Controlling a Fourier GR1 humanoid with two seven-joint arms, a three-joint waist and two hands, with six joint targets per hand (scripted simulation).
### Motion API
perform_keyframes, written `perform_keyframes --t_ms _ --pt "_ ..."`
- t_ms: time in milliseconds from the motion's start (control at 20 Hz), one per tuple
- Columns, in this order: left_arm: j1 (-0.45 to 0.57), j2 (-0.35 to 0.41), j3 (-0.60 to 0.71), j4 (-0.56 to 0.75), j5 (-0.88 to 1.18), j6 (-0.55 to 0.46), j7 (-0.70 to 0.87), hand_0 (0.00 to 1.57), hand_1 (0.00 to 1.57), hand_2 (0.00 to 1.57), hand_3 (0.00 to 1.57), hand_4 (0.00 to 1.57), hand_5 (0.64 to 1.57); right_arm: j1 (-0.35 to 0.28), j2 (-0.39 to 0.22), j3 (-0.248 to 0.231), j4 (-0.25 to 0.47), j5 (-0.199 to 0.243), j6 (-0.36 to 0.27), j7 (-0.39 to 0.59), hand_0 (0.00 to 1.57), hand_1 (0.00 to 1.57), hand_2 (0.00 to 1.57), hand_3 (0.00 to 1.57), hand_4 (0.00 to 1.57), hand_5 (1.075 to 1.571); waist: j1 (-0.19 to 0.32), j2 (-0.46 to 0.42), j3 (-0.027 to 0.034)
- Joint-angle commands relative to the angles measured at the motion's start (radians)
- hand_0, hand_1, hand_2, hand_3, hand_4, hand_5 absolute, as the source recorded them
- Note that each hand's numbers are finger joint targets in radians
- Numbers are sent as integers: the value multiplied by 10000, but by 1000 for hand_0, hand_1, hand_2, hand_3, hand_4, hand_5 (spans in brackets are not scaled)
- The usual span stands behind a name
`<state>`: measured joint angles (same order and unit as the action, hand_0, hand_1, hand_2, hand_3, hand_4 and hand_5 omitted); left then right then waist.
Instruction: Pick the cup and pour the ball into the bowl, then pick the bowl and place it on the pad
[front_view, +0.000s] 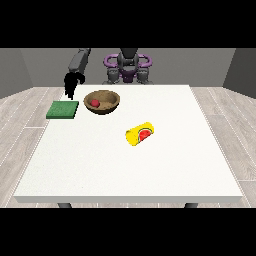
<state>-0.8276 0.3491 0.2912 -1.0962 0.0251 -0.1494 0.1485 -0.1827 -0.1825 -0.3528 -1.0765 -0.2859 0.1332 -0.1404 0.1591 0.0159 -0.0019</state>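
Closest to the camera, the yellow cup (139, 134) lay on its side, in front of the bowl and to its right, its long side slanting, a red picture on it. Farther back sat the round brown wooden bowl (102, 102) with the small red ball (94, 103) inside. The flat green square pad (63, 109) lay just left of the bowl. Behind the pad, up and left of the bowl, hung the hand at the view's left (72, 83), holding nothing; I could not tell how its fingers lay. It looked nearest for lifting the bowl.

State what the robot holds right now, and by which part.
Nothing. The hand at the view's left hangs above the table, apart from the bowl and the toppled cup.
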Motion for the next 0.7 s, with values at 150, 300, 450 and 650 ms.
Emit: perform_keyframes --t_ms 150,300,450,650 --pt "532 585 529 -505 961 -888 -181 0 0 0 0 993 1561 -324 570 202 1682 451 -9 -1941 0 0 0 0 694 1566 75 858 28" --pt "656 1255 878 -723 1583 -1510 247 0 0 0 0 995 1544 -1213 125 -61 2521 311 -157 -1841 0 0 0 0 595 1557 43 821 27" --pt "1471 1336 946 -864 1629 -1611 -125 0 0 0 0 1011 1535 -1245 502 365 2812 488 -169 -1945 0 0 0 0 565 1560 -243 640 24" --pt "1137 2100 1414 -1068 2323 -2124 211 0 0 0 0 1012 1536 -1566 59 -27 3950 349 291 -3009 0 0 0 0 523 1554 -68 1332 28"
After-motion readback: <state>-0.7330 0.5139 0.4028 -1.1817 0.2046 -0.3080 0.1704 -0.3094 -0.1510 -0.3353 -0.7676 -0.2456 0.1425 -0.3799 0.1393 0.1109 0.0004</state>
